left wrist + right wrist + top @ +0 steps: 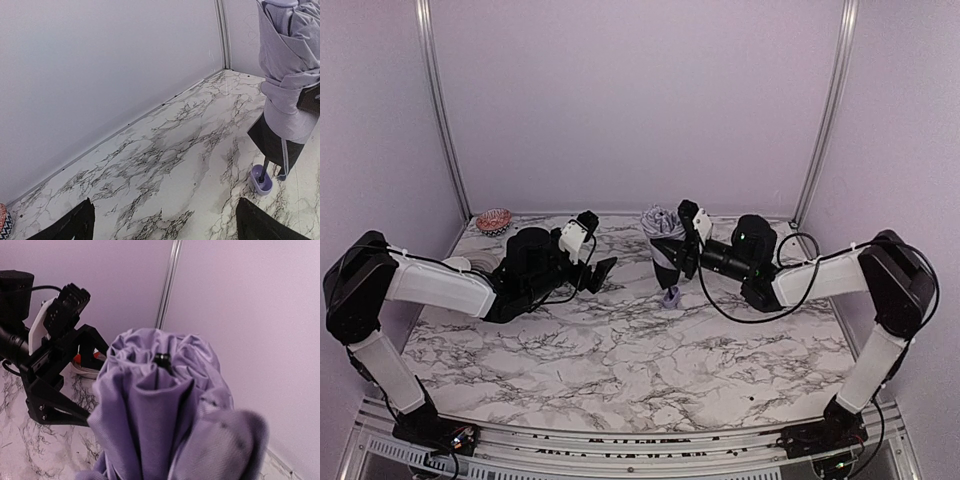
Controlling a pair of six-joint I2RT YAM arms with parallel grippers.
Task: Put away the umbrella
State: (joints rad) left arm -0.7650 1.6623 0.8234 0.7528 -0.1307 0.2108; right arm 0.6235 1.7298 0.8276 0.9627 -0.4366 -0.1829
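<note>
From the right, the right gripper (686, 241) pinches the furled lavender umbrella (663, 250) at mid-body. The umbrella is held upright, handle (671, 296) down above the marble table (620, 370), while the left gripper (600, 272) gapes wide, apart to its left. The left wrist camera shows that gripper's fingers (80, 225) splayed, the umbrella (287, 90) beyond them to the right, touching neither. In the right wrist view, bunched umbrella fabric (165, 415) hides that gripper's own fingers.
</note>
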